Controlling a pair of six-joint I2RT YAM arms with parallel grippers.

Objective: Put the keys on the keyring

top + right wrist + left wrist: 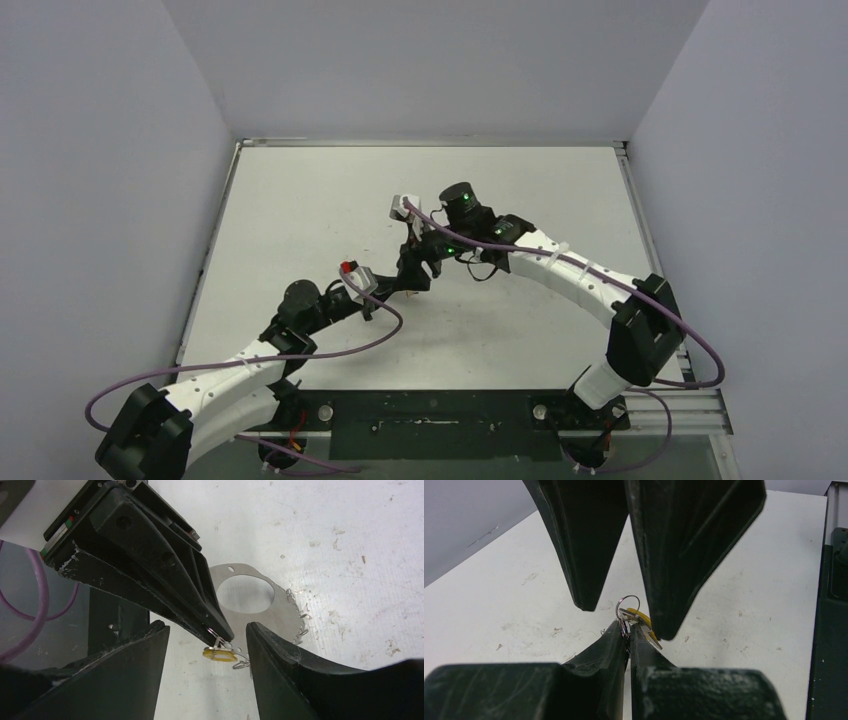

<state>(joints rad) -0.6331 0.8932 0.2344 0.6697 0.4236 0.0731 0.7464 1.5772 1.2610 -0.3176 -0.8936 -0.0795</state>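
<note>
The left end effector (628,632) is pressed together, pinching a small wire ring (628,597) from which a tiny yellow-headed key (638,615) with a silvery blade hangs. The right end effector (206,630) is spread, one finger on each side of the key, touching nothing. The keyring hangs in the air from the left fingertips: thin and silvery, with a wide round opening and little metal rings (300,617) along one edge.

small yellow-headed metal key (220,654) at tips of black left gripper (626,630) | both between fingers of black right gripper (205,627) | flat silvery metal keyring (280,610) hanging from left gripper above white table (350,530), just behind key
</note>
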